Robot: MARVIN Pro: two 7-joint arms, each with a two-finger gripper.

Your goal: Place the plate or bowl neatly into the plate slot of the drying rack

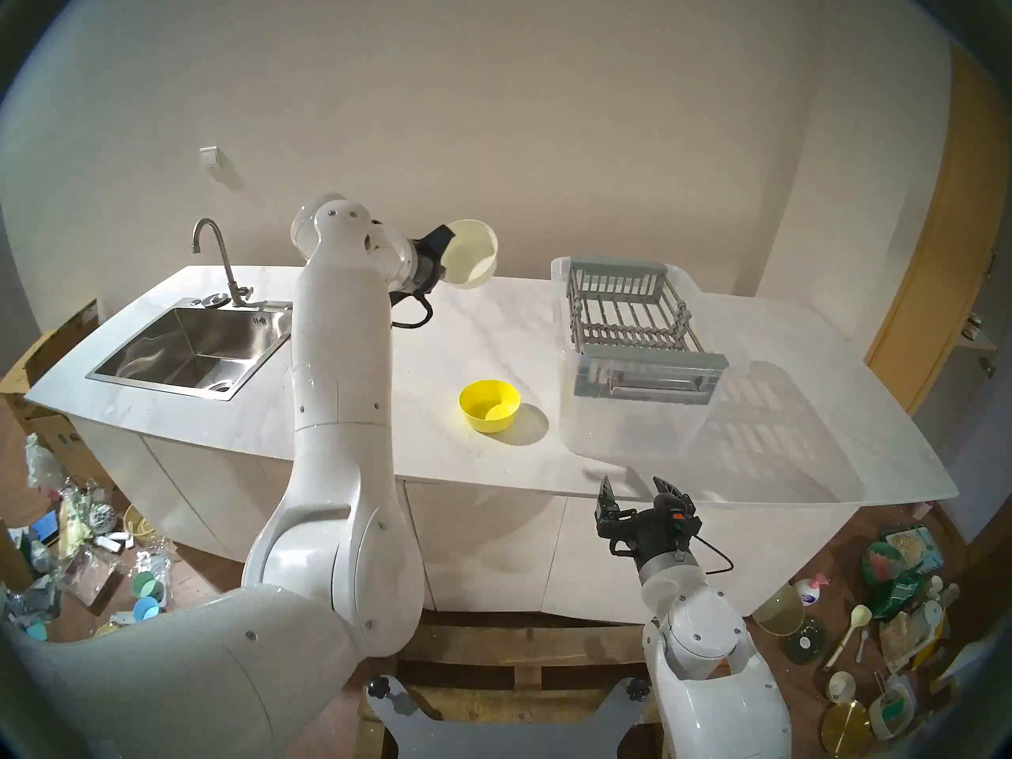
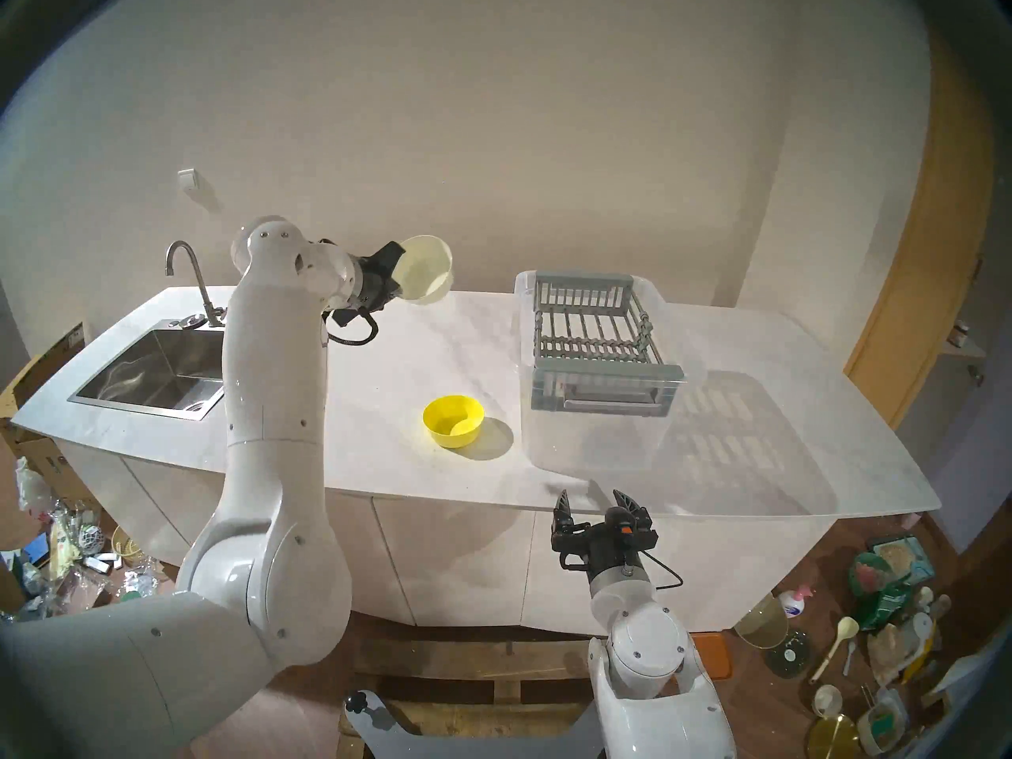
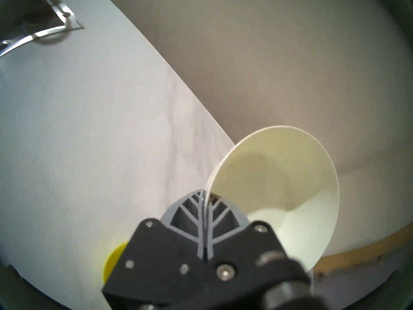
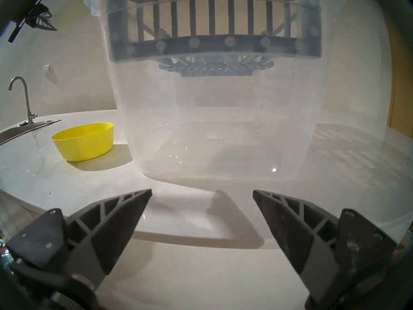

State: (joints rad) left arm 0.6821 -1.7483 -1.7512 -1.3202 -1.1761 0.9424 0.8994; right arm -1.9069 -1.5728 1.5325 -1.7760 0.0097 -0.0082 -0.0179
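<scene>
My left gripper (image 1: 444,248) is shut on the rim of a cream bowl (image 1: 471,254), held tilted in the air above the counter's back middle, left of the drying rack. In the left wrist view the fingers (image 3: 204,204) pinch the bowl's (image 3: 274,179) rim. The grey drying rack (image 1: 635,314) sits on top of a clear plastic tub (image 1: 630,413) at the right; its notched floor bars, the plate slot (image 1: 630,325), hold nothing. A yellow bowl (image 1: 489,406) stands upright on the counter left of the tub. My right gripper (image 1: 635,489) is open and empty at the counter's front edge.
A steel sink (image 1: 191,347) with a faucet (image 1: 216,259) is at the counter's left. The white counter (image 1: 438,330) ends at a wall behind. Clutter lies on the floor at both sides. A wooden door frame (image 1: 931,221) stands at the right.
</scene>
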